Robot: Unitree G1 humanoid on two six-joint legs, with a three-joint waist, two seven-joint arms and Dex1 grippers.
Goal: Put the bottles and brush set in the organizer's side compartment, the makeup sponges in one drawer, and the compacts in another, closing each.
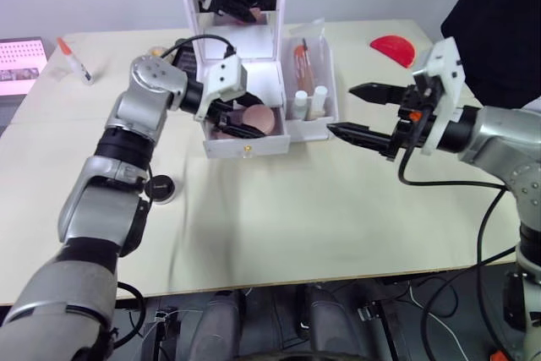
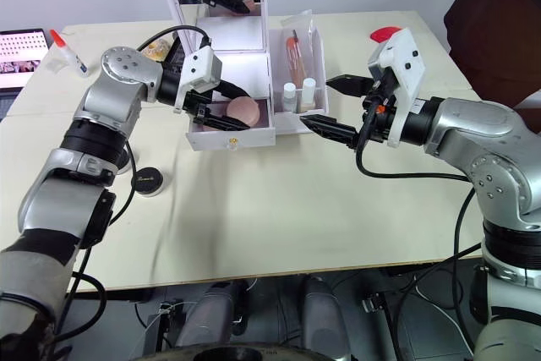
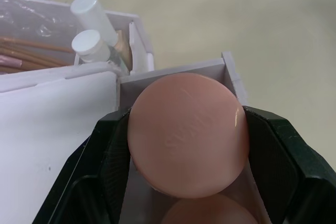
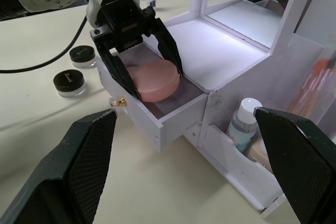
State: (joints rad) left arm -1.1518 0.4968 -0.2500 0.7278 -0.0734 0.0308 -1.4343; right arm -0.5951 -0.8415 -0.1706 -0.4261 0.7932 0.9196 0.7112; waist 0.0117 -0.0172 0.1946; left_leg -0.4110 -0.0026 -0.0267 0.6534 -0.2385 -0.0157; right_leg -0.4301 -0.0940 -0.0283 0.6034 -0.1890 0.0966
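The white organizer (image 1: 254,57) stands mid-table with its lower drawer (image 1: 247,148) pulled open. My left gripper (image 1: 241,120) reaches into that drawer and is shut on a peach-pink makeup sponge (image 3: 189,135). A second sponge (image 3: 210,211) lies under it. Both white-capped bottles (image 1: 309,103) and the brush set (image 1: 304,61) stand in the side compartment (image 1: 330,95). Two black compacts (image 4: 82,55) (image 4: 69,81) sit on the table to the drawer's left. My right gripper (image 1: 341,109) hovers open just right of the side compartment, holding nothing.
A red-tipped glue bottle (image 1: 74,61) stands at the back left beside a lit screen (image 1: 21,65). A red half-round object (image 1: 393,48) rests at the back right. A person in black (image 1: 499,14) stands by the far right corner.
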